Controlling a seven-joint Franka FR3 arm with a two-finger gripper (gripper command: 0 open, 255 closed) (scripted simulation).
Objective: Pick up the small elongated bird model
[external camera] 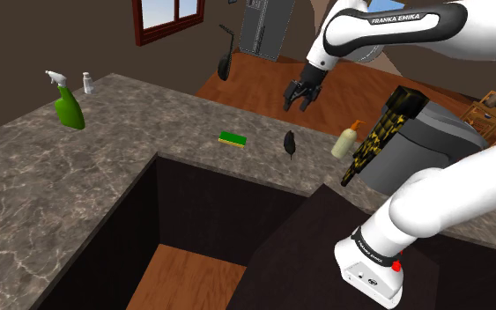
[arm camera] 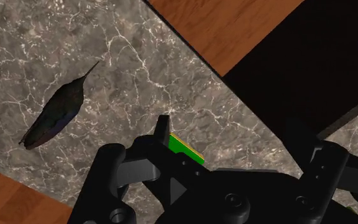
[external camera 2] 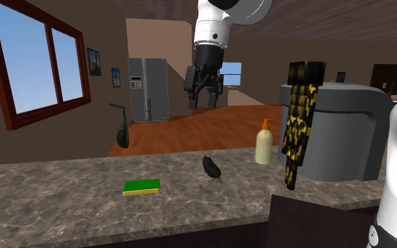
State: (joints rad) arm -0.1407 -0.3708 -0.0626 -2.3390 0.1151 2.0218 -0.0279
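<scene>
Bird model (external camera: 289,143) (external camera 2: 211,167) (arm camera: 55,114): small, dark, elongated, long thin beak; lay on the grey marbled table (external camera: 149,123) between a green-and-yellow sponge (external camera: 233,138) (external camera 2: 141,186) and a cream pump bottle (external camera: 346,141) (external camera 2: 264,143), apart from both. Gripper (external camera: 297,103) (external camera 2: 203,103): hung above the bird, clear of it; fingers (arm camera: 163,129) stood apart, holding nothing. Green spray bottle (external camera: 68,104): stood well away along the table.

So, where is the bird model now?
In the shoulder view the bird rests on the counter, between the green sponge on its left and the soap bottle on its right.
</scene>
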